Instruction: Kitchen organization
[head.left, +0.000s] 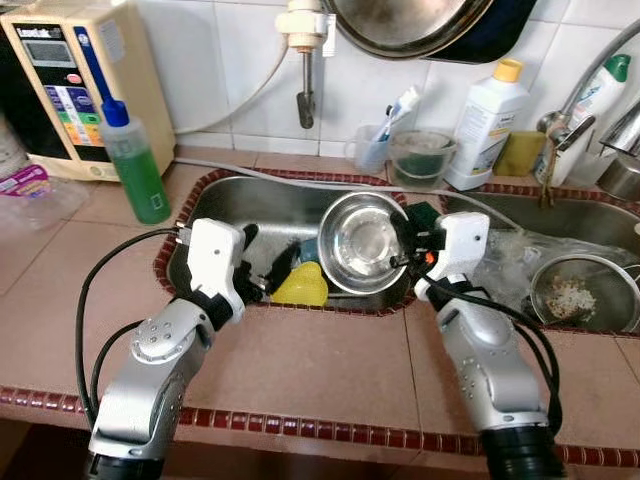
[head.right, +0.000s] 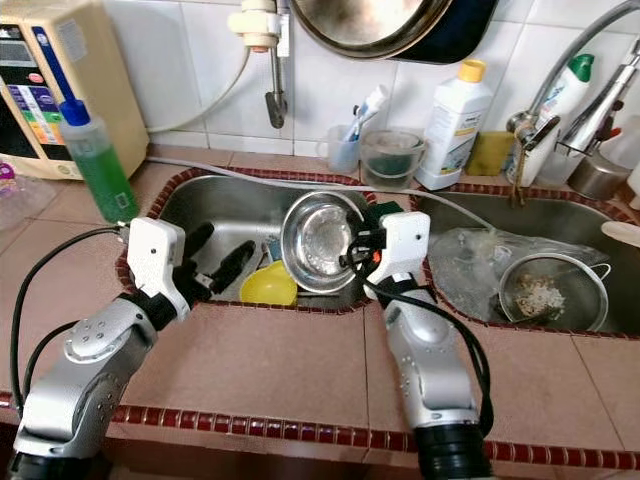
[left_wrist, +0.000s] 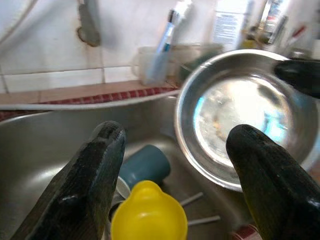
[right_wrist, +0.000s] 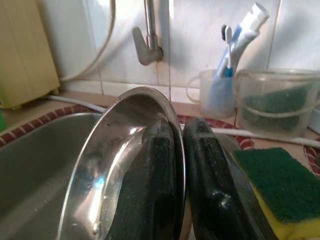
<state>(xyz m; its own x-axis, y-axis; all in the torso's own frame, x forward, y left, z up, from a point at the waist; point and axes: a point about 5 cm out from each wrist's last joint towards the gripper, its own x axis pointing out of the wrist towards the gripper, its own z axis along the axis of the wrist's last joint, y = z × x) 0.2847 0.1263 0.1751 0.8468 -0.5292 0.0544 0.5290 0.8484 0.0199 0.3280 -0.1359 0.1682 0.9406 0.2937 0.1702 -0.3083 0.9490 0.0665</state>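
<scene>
While the bowl is pinched: step in hand is lifting dishes out of the sink (head.left: 200, 205), by my judgement.
Right end effector (head.left: 408, 243): fingers pressed onto the rim of the steel bowl (head.left: 362, 240), one inside, one outside.
Bowl: held tilted in the air above the left basin, toward its right wall.
Left end effector (head.left: 268, 266): fingers spread, holding nothing, over the yellow cup (head.left: 301, 285) at the sink's front edge.
Arms: both reach forward over the table's front edge.
Next: move the bowl clear, likely keeping the pinch firm.
</scene>
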